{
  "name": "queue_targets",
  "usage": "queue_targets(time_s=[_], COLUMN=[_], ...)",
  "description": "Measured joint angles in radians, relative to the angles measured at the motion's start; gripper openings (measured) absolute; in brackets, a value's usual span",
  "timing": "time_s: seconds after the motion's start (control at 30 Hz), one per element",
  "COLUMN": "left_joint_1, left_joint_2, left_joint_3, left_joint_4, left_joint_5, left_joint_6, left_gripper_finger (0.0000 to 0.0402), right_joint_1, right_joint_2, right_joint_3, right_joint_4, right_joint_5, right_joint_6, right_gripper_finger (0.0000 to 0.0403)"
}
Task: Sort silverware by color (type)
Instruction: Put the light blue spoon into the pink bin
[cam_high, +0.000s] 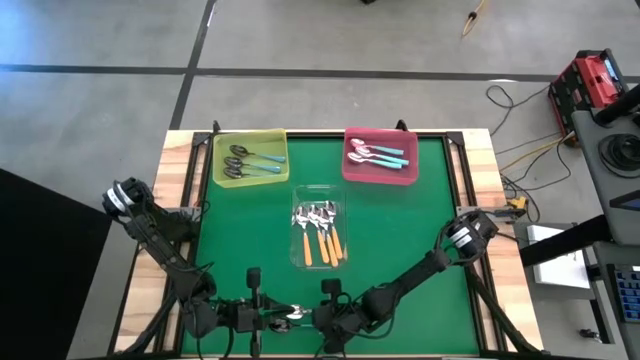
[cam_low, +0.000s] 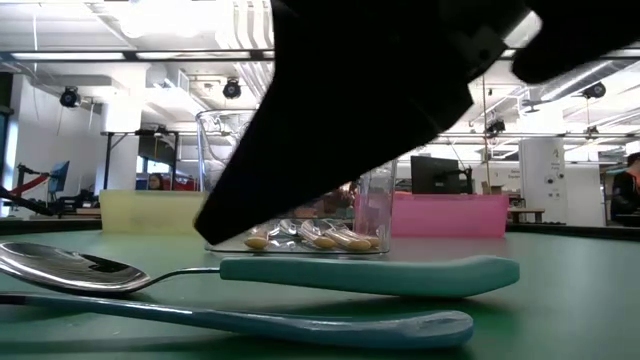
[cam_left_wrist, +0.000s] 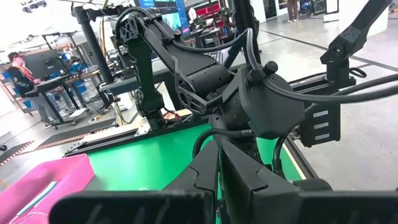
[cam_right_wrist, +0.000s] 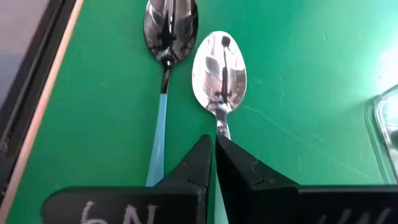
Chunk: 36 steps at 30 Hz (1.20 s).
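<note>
Two spoons lie side by side on the green mat at the table's near edge. One has a silver bowl (cam_right_wrist: 219, 71) and a teal handle (cam_low: 370, 275). The other has a dark bowl (cam_right_wrist: 169, 28) and a light-blue handle (cam_low: 250, 320) and lies nearer the edge. My right gripper (cam_right_wrist: 214, 146) slants down from the right, its fingers shut, tips over the silver-bowled spoon's neck (cam_right_wrist: 221, 126). My left gripper (cam_high: 268, 318) is shut and level just left of the spoons, holding nothing. My right gripper's tips stand right over the silver-bowled spoon's neck, along the handle, and a sliver of teal shows in the slit between them. The low view shows a thin gap under the tip (cam_low: 205, 238). I cannot tell whether it touches. The spoon lies flat on the mat.
A clear tray (cam_high: 318, 190) with orange-handled spoons sits mid-table. At the far edge, a yellow tray (cam_high: 250, 133) holds dark-bowled blue-handled spoons and a pink tray (cam_high: 380, 181) holds silver-bowled teal-handled ones. A black rail runs along the near edge (cam_right_wrist: 25, 93).
</note>
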Motion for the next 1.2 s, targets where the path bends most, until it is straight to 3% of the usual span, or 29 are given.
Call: queue_targets(time_s=[0.3, 0.77, 0.87, 1.0, 1.2], left_joint_1=[0.0, 0.0, 0.0, 0.0, 0.0], left_joint_2=[0.0, 0.0, 0.0, 0.0, 0.0], left_joint_3=[0.0, 0.0, 0.0, 0.0, 0.0], left_joint_4=[-0.001, -0.001, -0.001, -0.001, -0.001], left_joint_5=[0.0, 0.0, 0.0, 0.0, 0.0], left_joint_6=[0.0, 0.0, 0.0, 0.0, 0.0], left_gripper_finger=[0.0, 0.0, 0.0, 0.0, 0.0], right_joint_1=[0.0, -0.002, -0.004, -0.002, -0.003], right_joint_2=[0.0, 0.0, 0.0, 0.0, 0.0], right_joint_3=[0.0, 0.0, 0.0, 0.001, 0.001], right_joint_4=[0.024, 0.02, 0.027, 0.059, 0.049], right_joint_5=[0.034, 0.042, -0.025, 0.035, 0.041], right_joint_6=[-0.025, -0.019, -0.1, -0.069, -0.064], right_gripper_finger=[0.0058, 0.006, 0.0055, 0.0047, 0.0087])
